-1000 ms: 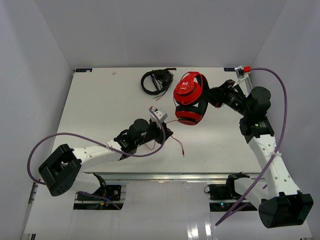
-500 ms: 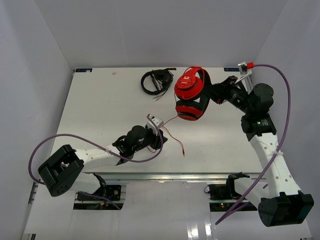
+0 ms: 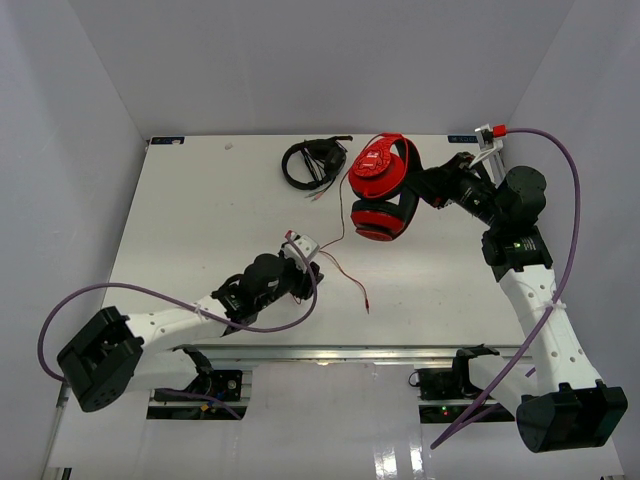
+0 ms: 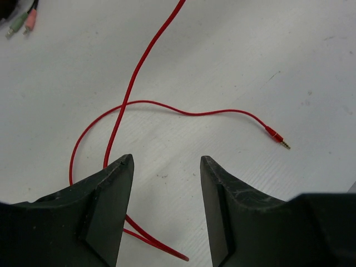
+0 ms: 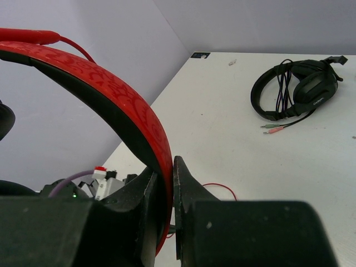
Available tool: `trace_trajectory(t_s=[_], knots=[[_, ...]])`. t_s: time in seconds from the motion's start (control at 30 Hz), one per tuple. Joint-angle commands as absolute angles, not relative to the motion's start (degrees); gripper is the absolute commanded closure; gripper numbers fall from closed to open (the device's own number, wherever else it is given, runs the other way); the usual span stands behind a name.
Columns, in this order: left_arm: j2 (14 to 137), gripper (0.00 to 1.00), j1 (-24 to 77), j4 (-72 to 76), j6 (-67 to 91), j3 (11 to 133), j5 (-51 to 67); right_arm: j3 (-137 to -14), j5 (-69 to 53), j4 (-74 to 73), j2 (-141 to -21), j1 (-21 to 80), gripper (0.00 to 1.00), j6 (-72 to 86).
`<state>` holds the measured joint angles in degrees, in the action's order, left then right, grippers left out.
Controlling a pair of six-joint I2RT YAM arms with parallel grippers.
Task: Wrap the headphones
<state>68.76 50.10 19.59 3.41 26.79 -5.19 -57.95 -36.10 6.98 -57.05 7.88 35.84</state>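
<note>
While my right gripper clamps the red over-ear headphones by their headband at the white table's far side, left gripper gaping — empty, over their thin red cable.

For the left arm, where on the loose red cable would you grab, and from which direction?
Probably the straight run of the cable just ahead of the open left gripper, not the plug. Come in from the side, tilted well over toward level, jaws either side of the strand: it is thin and hangs above the table, so a side approach can take it. The right gripper holds the headband.
</note>
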Motion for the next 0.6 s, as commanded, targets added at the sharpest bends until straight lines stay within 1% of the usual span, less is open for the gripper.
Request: trace_trajectory(t_s=[0.0,0.1,0.23,0.33,0.4,0.57], knots=[[62.90,0.35,50.27,15.93,3.28,29.38,-2.32,-60.88,-35.45,9.58,-56.69,7.56,0.92,37.27],[60.54,0.33,50.27,13.05,6.60,30.59,-0.32,-60.82,-35.33,9.58,-56.79,7.56,0.92,37.18],[60.81,0.32,50.27,6.81,10.08,32.86,1.91,-60.73,-35.33,9.49,-56.87,7.56,0.92,37.18],[61.46,0.31,50.23,3.47,13.40,33.86,1.03,-60.82,-35.24,9.32,-56.82,7.47,0.92,37.22],[61.88,0.28,50.15,1.91,15.14,34.21,-1.32,-60.89,-35.24,9.32,-56.87,7.47,0.92,37.18],[68.04,0.25,49.25,0.99,15.48,34.92,4.20,-60.80,-35.28,9.14,-56.83,7.44,0.92,37.27]])
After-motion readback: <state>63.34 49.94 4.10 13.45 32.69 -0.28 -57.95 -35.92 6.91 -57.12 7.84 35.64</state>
